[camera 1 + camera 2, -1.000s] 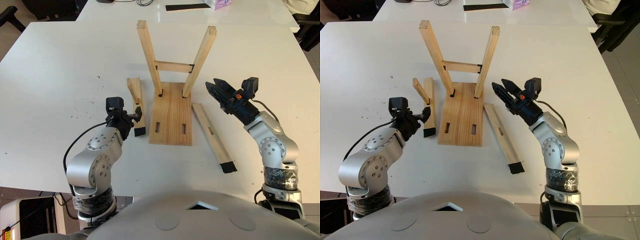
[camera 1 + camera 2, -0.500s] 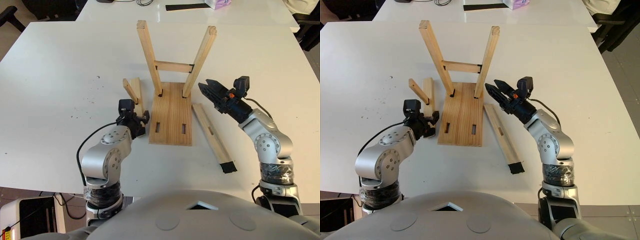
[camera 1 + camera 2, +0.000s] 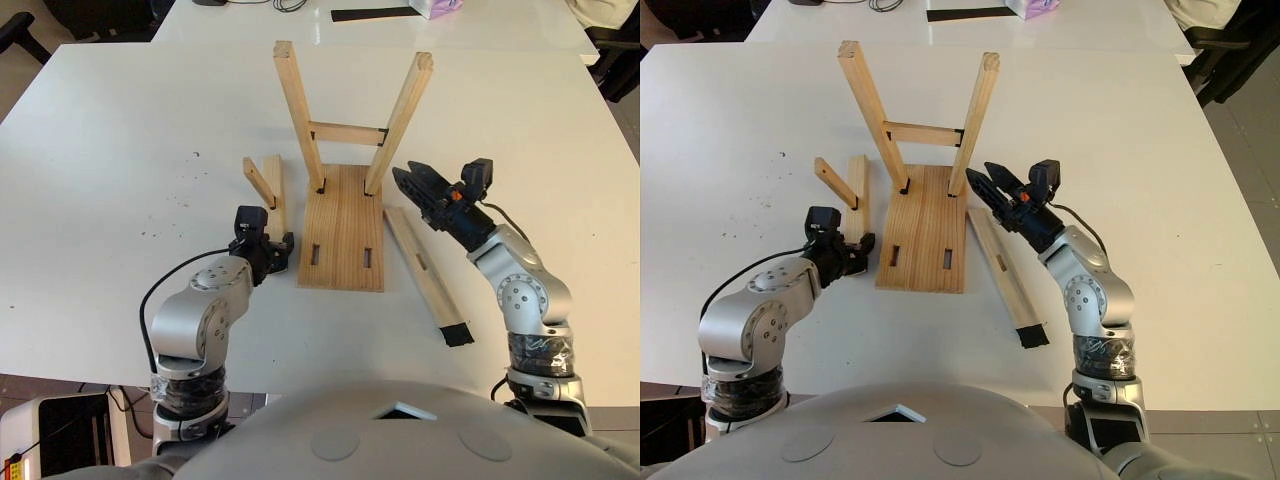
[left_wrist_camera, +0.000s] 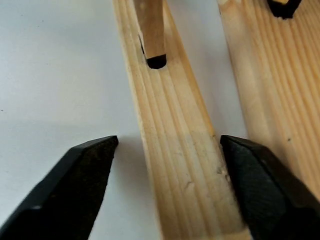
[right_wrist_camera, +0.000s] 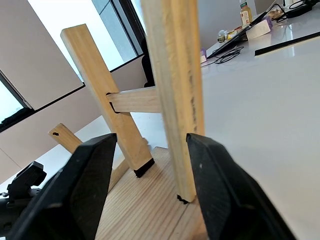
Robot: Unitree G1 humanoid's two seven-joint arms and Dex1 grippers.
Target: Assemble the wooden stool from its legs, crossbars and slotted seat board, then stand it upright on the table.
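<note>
Two standing legs (image 3: 302,120), two loose legs (image 3: 421,270); left end effector (image 4: 169,143) and right end effector (image 3: 405,172) released.

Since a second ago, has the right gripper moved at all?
Yes. The right gripper has shifted toward the robot's left, closing on the upright leg standing in the seat board, which has stayed put.

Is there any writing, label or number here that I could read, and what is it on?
No text can be read.
The label on the bottle on the far desk is too small to read.
The seat board and the other wooden parts show no print.
</note>
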